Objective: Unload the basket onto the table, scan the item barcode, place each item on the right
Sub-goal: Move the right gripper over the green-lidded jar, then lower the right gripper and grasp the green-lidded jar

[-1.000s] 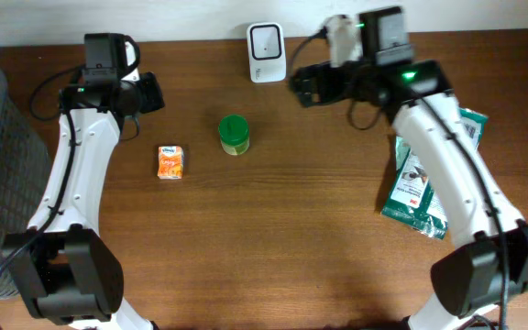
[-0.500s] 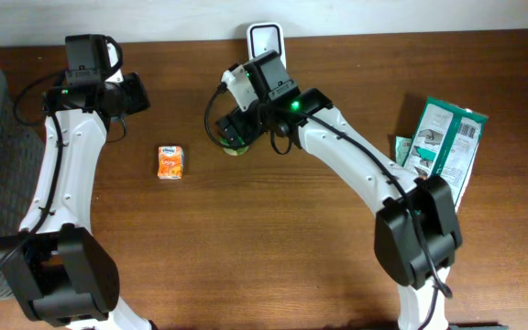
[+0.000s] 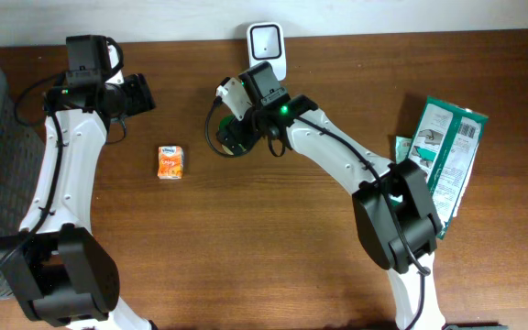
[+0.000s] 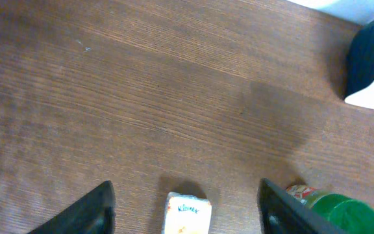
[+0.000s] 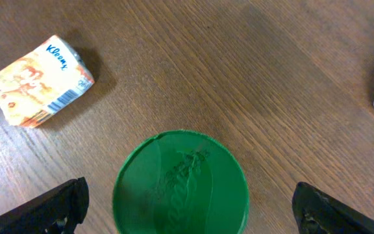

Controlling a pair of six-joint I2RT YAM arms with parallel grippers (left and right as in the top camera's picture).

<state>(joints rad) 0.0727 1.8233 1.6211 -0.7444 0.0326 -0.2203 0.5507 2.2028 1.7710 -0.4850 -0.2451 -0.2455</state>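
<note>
Where right end effector [image 5: 193, 209] hovers, jar [image 5: 180, 182] sits below.

White links [image 3: 58, 174], black joints [image 3: 85, 55], dark cables [image 3: 211, 124], black-fingered left tool [image 4: 187, 198]

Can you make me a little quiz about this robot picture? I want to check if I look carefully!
1. True or false: the right end effector is shut on the green lid.
2. What colour is the tissue pack? A blue, B orange, C black.
3. Fill the gap: the green packet lies on the robot's ___ side.

Key: 1 false, it is open. 2 B. 3 right.
</note>
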